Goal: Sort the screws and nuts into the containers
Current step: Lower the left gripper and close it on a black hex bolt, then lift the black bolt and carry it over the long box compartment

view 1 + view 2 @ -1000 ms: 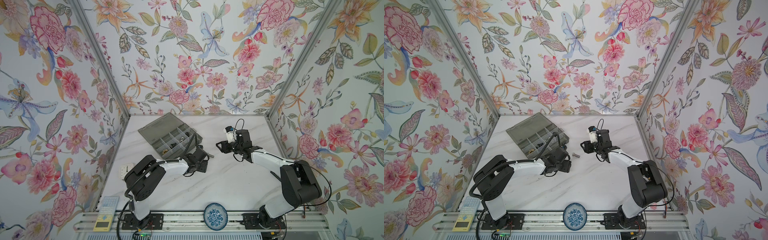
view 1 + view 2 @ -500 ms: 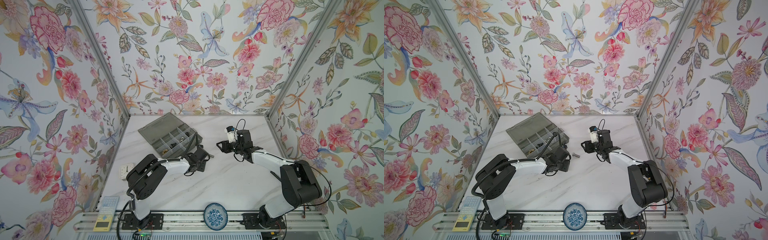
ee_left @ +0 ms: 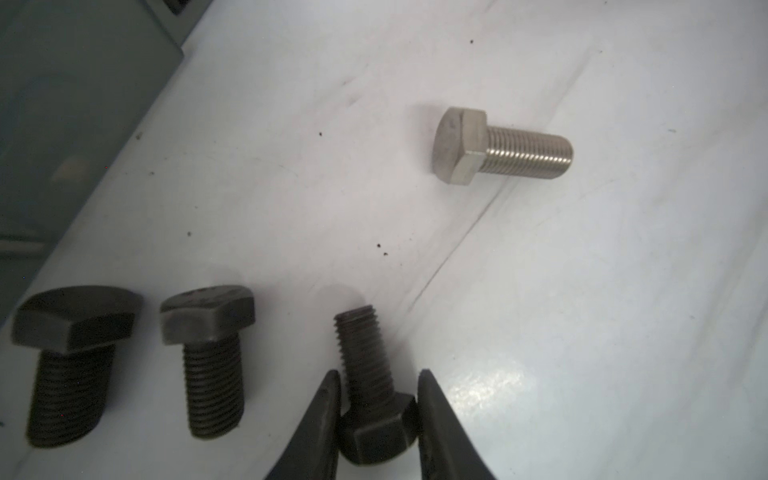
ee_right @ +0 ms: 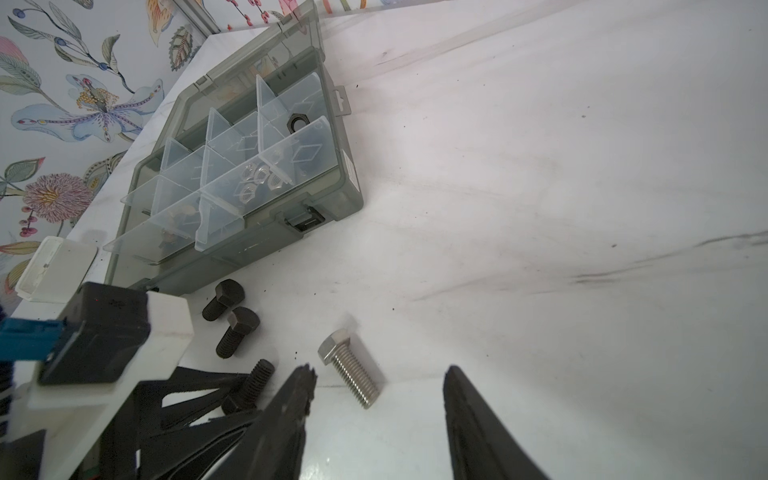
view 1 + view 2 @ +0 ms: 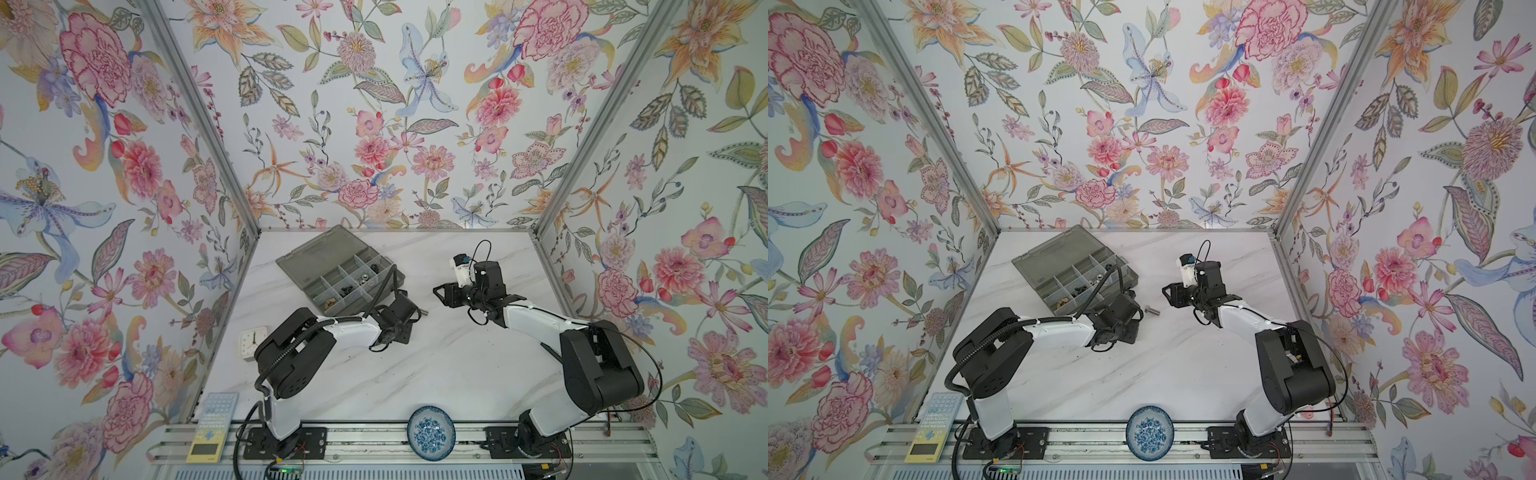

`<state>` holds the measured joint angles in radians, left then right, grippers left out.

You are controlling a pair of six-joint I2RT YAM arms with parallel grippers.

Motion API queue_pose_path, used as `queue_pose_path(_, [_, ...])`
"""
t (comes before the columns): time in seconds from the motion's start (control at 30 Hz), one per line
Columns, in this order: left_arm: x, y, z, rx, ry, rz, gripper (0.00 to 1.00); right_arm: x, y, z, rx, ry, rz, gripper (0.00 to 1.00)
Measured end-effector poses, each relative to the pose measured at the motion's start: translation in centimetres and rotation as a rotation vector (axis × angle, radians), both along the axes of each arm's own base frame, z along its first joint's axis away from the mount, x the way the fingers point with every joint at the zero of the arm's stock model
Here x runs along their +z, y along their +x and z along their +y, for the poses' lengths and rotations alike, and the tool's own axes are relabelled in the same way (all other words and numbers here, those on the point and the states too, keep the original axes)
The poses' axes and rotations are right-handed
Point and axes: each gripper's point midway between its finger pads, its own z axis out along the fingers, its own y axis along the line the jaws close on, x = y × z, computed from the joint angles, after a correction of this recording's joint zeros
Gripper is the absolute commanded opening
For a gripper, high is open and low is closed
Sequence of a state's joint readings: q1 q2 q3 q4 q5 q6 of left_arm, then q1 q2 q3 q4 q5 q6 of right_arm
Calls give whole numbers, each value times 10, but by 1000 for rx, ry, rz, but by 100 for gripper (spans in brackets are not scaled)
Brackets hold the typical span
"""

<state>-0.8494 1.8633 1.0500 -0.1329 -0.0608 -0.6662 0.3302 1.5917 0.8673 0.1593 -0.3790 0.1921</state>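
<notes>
1. The left gripper (image 3: 378, 372) is down at the table (image 5: 415, 374), just near-right of the organizer box (image 4: 345, 183). Its fingers are pressed against both sides of the hex head of one black bolt (image 3: 363, 353), clamping it.
2. That bolt lies flat on the marble, threaded end pointing away from the gripper.
3. The two other black bolts (image 3: 212, 361) lie side by side just beside it, close to the box's near wall and apart from each other.
4. The silver bolt (image 5: 1152, 311) lies on its side further right, on bare table between the two grippers and touching nothing.
5. The right gripper (image 4: 379, 370) is right of the silver bolt with its fingers spread apart and nothing between them. It points toward the bolts.
6. The box sits far-left on the table with its lid open. Its compartments hold silver nuts (image 4: 257, 178), a black nut (image 4: 297, 121) and a brass-coloured piece (image 5: 330, 302).
7. A blue-and-white dish (image 5: 431, 432) rests on the near rail. A small white clock (image 5: 251, 341) sits at the table's left edge.
</notes>
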Motion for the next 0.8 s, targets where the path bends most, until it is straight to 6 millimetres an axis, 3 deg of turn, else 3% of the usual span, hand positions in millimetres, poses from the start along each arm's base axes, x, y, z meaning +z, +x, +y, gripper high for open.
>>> queue_pose_path(0.33, [9, -4, 4, 0, -19, -14, 9, 2, -1, -5, -11, 2, -5, 54])
queue_pose_path(0.4, [25, -6, 6, -4, -35, -36, 8, 2, -1, -6, -12, 2, -6, 54])
queue_pose_path(0.6, [102, 4, 14, -13, -123, -182, 7, 2, -2, -5, -8, 5, -5, 54])
queue_pose_path(0.67, [122, 9, 27, -4, -131, -221, 7, 2, -3, -5, -7, 6, -4, 54])
queue_pose_path(0.8, [141, 30, 67, 58, -115, -271, 6, 2, -3, -5, -9, 9, -1, 54])
